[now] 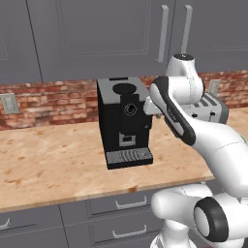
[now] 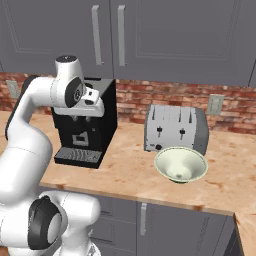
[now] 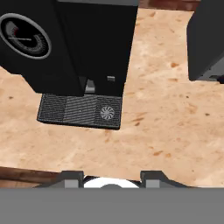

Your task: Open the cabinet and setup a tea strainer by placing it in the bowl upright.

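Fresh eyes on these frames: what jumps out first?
The white robot arm fills the foreground, its gripper hanging empty over the bare wooden counter. A black coffee machine stands against the brick wall, with a silver toaster to its right and a pale bowl in front of the toaster. Above, the grey cabinet is closed.

We find open surface between the black coffee machine and the toaster; the bowl blocks the toaster's near side.
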{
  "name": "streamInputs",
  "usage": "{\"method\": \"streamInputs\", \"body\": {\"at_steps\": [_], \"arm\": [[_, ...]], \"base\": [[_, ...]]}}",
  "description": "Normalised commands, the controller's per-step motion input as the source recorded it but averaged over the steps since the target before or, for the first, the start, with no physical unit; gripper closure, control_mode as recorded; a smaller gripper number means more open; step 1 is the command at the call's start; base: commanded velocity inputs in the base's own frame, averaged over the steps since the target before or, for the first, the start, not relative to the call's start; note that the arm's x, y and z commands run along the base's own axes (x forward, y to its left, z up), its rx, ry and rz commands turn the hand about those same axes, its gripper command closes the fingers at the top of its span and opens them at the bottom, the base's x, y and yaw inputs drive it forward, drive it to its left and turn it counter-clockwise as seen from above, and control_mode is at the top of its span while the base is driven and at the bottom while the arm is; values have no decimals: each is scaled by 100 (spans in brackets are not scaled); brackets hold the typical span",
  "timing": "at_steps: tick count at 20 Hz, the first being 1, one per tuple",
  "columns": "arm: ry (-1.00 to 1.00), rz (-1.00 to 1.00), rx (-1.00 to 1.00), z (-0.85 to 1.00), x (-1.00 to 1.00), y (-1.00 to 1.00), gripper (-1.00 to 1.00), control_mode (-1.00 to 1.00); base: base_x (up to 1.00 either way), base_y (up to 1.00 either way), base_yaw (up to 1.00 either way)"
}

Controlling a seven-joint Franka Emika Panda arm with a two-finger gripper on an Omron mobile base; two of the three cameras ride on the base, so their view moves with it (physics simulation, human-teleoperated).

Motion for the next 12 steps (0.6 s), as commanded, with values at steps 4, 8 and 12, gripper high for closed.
{"method": "streamInputs", "body": {"at_steps": [4,8,12], "arm": [[0,0,0,1,-6,-3,-100,-100],[-27,-1,0,71,-28,-40,-100,-100],[-45,0,11,100,-13,-60,-100,-100]], "base": [[0,0,0],[0,0,0],[0,0,0]]}}
